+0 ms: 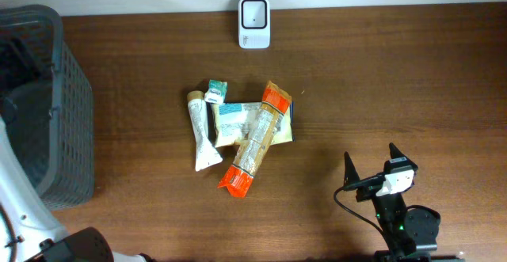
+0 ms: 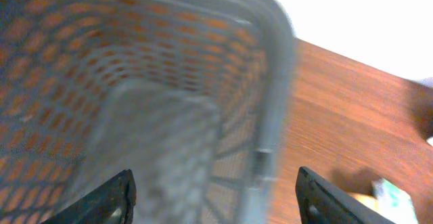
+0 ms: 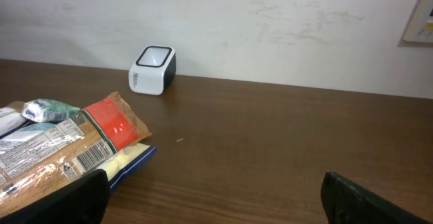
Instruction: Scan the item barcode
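Note:
A white barcode scanner (image 1: 254,23) stands at the table's far edge, also visible in the right wrist view as the scanner (image 3: 153,70). A pile of items lies mid-table: a long cracker pack with orange ends (image 1: 255,139), a white tube (image 1: 203,131), a small green-white packet (image 1: 215,91) and a flat blue-edged pack (image 1: 238,119). The cracker pack (image 3: 67,153) shows a barcode facing up. My right gripper (image 1: 372,163) rests open, right of the pile, holding nothing. My left gripper (image 2: 216,197) hangs open over the grey basket (image 2: 270,82); that view is blurred.
The grey mesh basket (image 1: 47,104) fills the left end of the table. The left arm's white link (image 1: 24,206) rises at the front left corner. Bare wood lies between the pile and the scanner, and to the right.

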`<state>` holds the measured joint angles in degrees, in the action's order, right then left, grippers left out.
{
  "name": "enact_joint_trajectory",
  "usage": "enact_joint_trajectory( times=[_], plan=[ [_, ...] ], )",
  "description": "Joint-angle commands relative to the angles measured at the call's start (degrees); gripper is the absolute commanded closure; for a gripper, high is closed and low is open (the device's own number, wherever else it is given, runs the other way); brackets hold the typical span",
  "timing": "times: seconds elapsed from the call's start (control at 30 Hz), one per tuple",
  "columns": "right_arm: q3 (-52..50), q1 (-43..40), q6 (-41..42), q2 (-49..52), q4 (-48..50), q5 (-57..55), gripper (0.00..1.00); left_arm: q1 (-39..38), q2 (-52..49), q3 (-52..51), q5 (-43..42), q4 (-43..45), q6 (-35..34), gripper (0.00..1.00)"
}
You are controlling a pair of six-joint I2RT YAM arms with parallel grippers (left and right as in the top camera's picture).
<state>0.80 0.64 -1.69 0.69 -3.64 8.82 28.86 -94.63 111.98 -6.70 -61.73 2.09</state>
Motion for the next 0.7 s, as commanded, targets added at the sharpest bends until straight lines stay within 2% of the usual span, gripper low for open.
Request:
enact_joint_trajectory(
  times=[0.0,0.03,0.07,0.17,0.2,0.23,0.27,0.3,0.33,0.43,0.67],
  plan=[
    [-0.48,0.48,0.28,-0.33,-0.09,-0.50,0.01,-6.69,0.48,0.68,-3.19,-0.35,4.28,0.29],
    [-0.48,0.48,0.28,-0.33,-0.09,-0.50,0.01,-8.63,0.46,0.66,-3.28,-0.79,4.98,0.30],
    [-0.48,0.48,0.28,-0.33,-0.09,-0.50,0.01,-11.50,0.20,0.44,-3.74,-1.29,6.45,0.38],
    [-0.48,0.48,0.28,-0.33,-0.09,-0.50,0.01,-17.59,-1.07,-0.42,-3.85,-2.43,9.22,0.54],
    [-0.48,0.48,0.28,-0.33,-0.09,-0.48,0.01,-19.61,-1.66,-1.81,-3.72,-2.45,9.18,0.64],
    [-0.48,0.48,0.28,-0.33,-0.09,-0.50,0.01,-20.50,-2.08,-3.06,-3.52,-2.56,9.16,0.81],
    [-0.48,0.48,0.28,-0.33,-0.09,-0.50,0.01,-20.90,-2.56,-4.63,-3.08,-2.89,8.96,0.94],
    [-0.48,0.48,0.28,-0.33,-0.09,-0.48,0.01,-20.87,-2.84,-6.10,-2.10,-3.08,7.56,0.99],
    [-0.48,0.48,0.28,-0.33,-0.09,-0.48,0.01,-20.70,-3.13,-9.05,0.46,-3.41,5.35,1.00],
    [-0.48,0.48,0.28,-0.33,-0.09,-0.50,0.01,-20.11,-3.13,-14.97,4.57,-3.34,4.61,1.00],
    [-0.48,0.48,0.28,-0.33,-0.09,-0.50,0.01,-16.00,-3.13,-17.27,5.01,-3.50,5.35,1.00]
  ],
)
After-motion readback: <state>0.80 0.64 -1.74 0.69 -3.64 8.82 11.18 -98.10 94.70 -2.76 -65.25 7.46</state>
